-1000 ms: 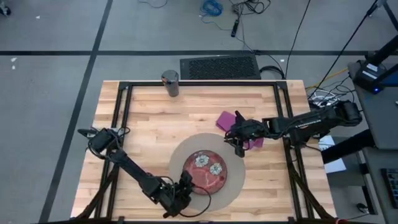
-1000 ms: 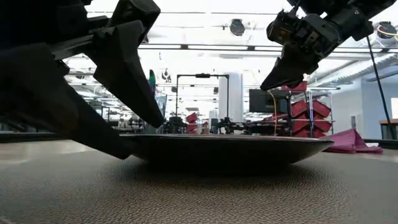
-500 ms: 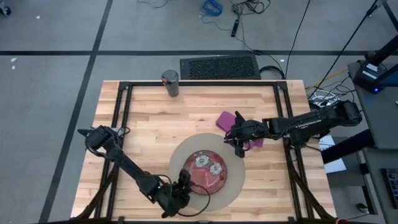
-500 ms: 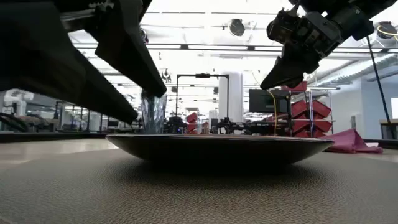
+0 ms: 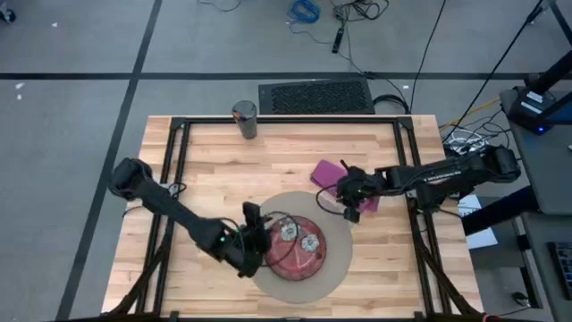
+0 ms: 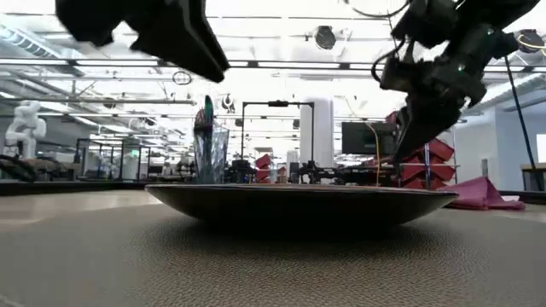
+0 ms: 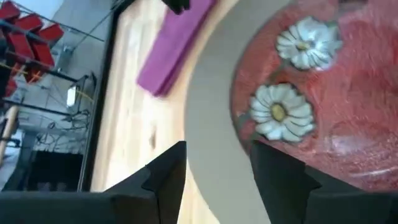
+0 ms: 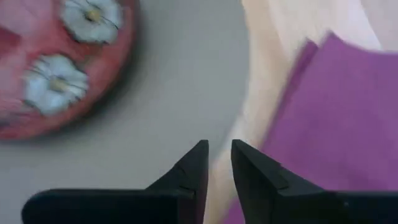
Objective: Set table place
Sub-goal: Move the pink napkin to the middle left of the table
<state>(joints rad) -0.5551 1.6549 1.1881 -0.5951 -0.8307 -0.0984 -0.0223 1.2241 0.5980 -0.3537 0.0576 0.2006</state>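
A red plate (image 5: 299,255) with two white daisies lies on the round beige mat (image 5: 335,264) at the table's (image 5: 206,170) near middle. A folded purple napkin (image 5: 326,172) lies flat on the wood just beyond the mat's far right rim. My left gripper (image 5: 255,240) hovers open above the plate's left rim, clear of it in the low view. My right gripper (image 5: 350,213) points down over the mat's far right edge beside the napkin (image 8: 323,106). Its fingers are open by only a narrow gap, with nothing between them.
A grey cup (image 5: 244,119) stands at the table's far edge, left of centre. A black rail frame (image 5: 174,179) runs around the tabletop. A black ribbed panel (image 5: 315,96) lies on the floor beyond the far edge. Bare wood shows left of the mat.
My left gripper has risen from the mat's near edge and moved toward the far edge, to above the plate's left rim. My right gripper has tipped from a slant to pointing more straight down and edged toward the napkin. Plate, mat and napkin have stayed put.
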